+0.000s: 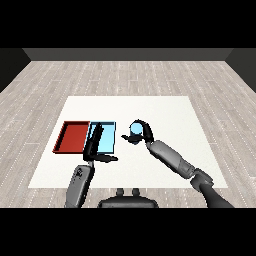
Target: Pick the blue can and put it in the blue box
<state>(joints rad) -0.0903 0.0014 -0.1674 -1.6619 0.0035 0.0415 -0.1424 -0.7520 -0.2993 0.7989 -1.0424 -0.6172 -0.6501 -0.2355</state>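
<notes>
The left hand (95, 145) has straight fingers lying over the near edge of the flat light blue tray (108, 138). The right hand (141, 131) curls around the small round blue can (135, 130), with bare white bench (165, 112) between can and tray. The flat red tray (72, 136) touches the blue tray's left side.

White table (165, 115) on pale grey wood-plank floor (125, 77), dark wall (125, 54) along the far edge.

Off-task items
A red tray (71, 137) lies at nine o'clock on the white table (165, 115), over grey plank floor (125, 75).
</notes>
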